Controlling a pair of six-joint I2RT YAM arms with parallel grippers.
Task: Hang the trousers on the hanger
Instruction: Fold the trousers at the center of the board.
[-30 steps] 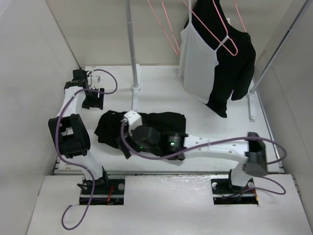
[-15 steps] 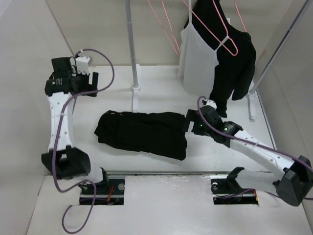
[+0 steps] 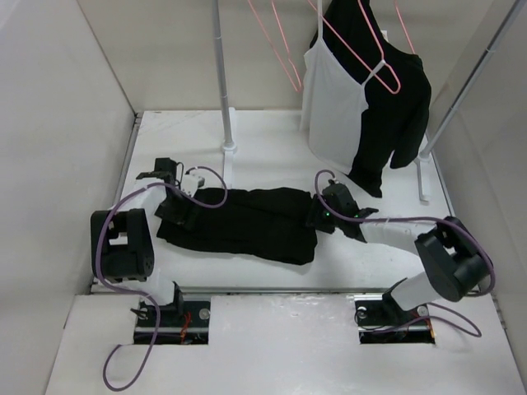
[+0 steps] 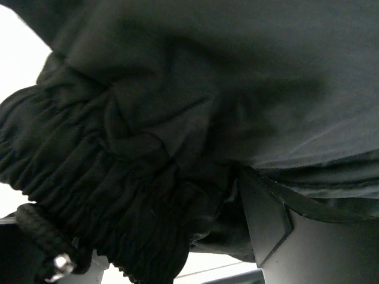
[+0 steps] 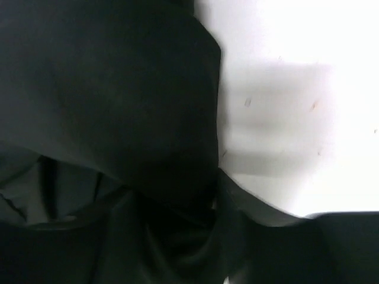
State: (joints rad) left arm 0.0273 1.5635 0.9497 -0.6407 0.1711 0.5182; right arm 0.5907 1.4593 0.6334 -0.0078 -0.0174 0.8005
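The black trousers lie folded in a long strip across the table. My left gripper is down at their left end. In the left wrist view its jaws stand apart with the gathered elastic waistband between them and a thin gap beside the right finger. My right gripper is pressed into the right end. Dark folds of the trousers fill the left part of the right wrist view and hide its jaws. An empty pink hanger hangs from the rail at the back.
A rack post stands behind the trousers on a white foot. A slanted post rises at the right. A white camisole and a black top hang together on another pink hanger. A wall closes the left side.
My left arm has swung down from the back left corner onto the trousers' waistband end. My right gripper has moved right and down to the trousers' right end.
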